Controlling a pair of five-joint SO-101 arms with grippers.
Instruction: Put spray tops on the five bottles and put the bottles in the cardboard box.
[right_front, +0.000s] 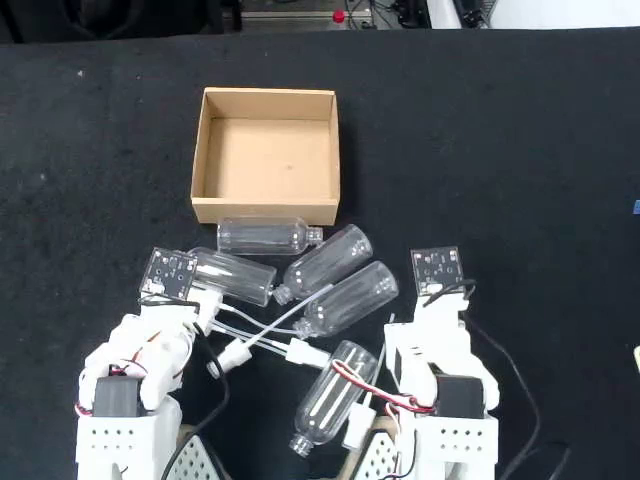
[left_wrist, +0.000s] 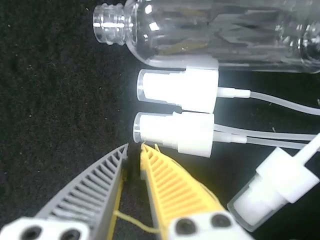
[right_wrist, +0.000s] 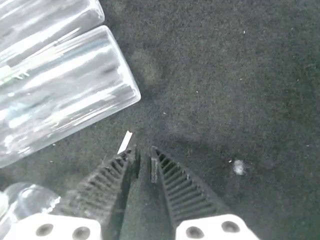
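Several clear, uncapped bottles lie on the black table in front of the open cardboard box, among them one along its front wall and one nearest the arms. White spray tops with long tubes lie among them. My left gripper is shut, its tips just short of a spray top; a second top and a bottle lie beyond it. My right gripper is shut over bare mat beside the base of a bottle.
The left arm and right arm stand at the table's near edge, with the bottle pile between them. Inside the box nothing shows. Bare black mat stretches to the right of the right arm and around the box.
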